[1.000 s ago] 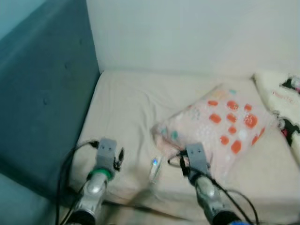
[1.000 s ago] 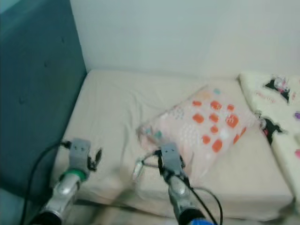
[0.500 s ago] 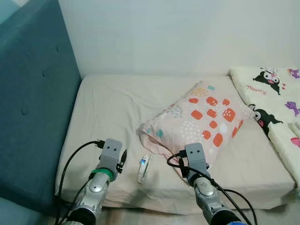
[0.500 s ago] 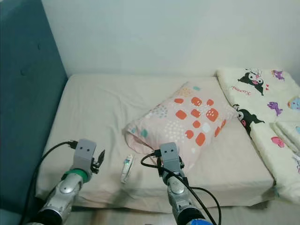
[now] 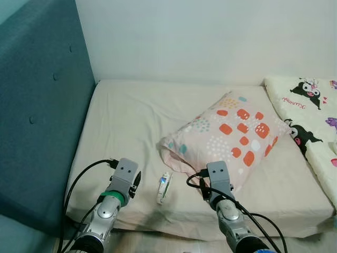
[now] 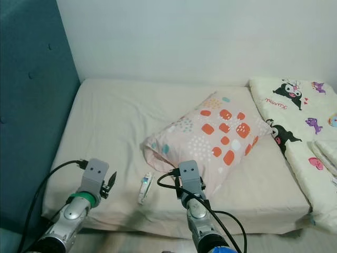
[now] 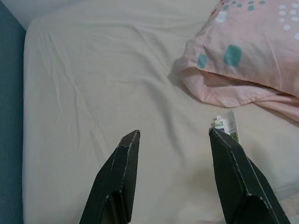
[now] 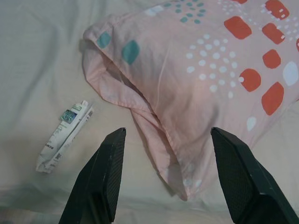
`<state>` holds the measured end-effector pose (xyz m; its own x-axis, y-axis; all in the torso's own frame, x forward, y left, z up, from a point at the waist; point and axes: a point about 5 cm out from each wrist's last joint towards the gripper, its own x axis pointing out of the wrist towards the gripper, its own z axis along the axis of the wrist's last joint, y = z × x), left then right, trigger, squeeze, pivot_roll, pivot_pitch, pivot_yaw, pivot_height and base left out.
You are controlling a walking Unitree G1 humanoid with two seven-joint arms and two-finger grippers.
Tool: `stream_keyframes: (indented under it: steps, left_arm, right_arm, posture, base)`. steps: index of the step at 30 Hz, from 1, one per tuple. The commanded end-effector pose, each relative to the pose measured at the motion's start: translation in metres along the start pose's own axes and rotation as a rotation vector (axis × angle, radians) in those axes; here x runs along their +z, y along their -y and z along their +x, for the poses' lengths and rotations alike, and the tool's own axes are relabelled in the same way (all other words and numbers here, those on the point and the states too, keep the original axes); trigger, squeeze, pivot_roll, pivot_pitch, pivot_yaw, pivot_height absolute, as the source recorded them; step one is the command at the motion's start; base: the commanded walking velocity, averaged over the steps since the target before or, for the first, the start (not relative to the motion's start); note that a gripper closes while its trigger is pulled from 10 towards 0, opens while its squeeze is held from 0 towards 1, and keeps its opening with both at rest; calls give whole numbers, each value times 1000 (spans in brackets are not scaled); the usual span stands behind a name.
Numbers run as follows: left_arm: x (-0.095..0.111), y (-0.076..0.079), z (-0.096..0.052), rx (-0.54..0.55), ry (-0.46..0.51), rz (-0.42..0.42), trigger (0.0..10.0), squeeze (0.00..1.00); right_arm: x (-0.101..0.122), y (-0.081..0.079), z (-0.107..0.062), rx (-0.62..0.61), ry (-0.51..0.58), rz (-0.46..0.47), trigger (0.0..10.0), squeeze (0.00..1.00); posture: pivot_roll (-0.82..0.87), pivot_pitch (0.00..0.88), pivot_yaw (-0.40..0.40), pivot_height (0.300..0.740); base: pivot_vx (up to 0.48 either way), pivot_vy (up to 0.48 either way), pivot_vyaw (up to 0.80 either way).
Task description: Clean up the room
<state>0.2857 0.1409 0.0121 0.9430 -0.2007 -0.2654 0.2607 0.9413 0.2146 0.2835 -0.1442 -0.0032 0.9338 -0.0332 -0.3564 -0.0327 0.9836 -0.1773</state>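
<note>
1. Bed [image 5: 131, 121]: beige sheet, lightly wrinkled, runs from the near edge back to the white wall [image 5: 210, 37].
2. Headboard [image 5: 37, 105]: teal, padded, buttoned, along the bed's left side.
3. Blanket [image 6: 295, 121]: cream with cartoon prints, folded, on the right side of the bed, just beside the pillow's right corner.
4. Pillow [image 5: 231, 137]: pink, with orange squares, teal patches and white dots. It lies diagonally mid-bed, its near-left corner drooping flat onto the sheet.
5. Left gripper [image 7: 175, 140]: low over the near-left part of the bed. Jaws released, wide gap, nothing between the fingers [image 7: 122, 177]. Bare sheet under them.
6. Right gripper [image 8: 166, 137]: over the near edge of the pillow. Jaws released, spread apart and holding nothing. In the right wrist view the pillow's drooping corner sits between the fingers [image 8: 105, 172].
7. Tube [image 5: 164, 187]: small, white, crumpled, with a green-blue label. It lies flat on the sheet near the front edge, between the two grippers and just beside the pillow's near-left corner. No contact with either gripper. In the left wrist view it lies just past the tip of one finger.
</note>
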Motion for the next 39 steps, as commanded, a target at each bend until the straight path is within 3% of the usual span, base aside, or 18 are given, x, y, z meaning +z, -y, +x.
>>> stream_keyframes:
  steps: [1,17,39]
  left_arm:
    - [-6,6,-3,-22,-19,9,10000,0]
    - [-5,7,-2,-28,-17,14,10000,0]
    - [-2,9,0,-60,-11,23,10000,0]
  right_arm:
    - [-10,4,-4,-12,-35,5,10000,0]
    - [-11,4,-4,-13,-36,6,10000,0]
    - [-10,1,-4,-4,-41,20,10000,0]
  posture:
    - [0,7,-14,660]
    - [0,14,-14,606]
    - [8,38,-8,601]
  base:
    - [0,0,0]
    - [0,0,0]
    - [0,0,0]
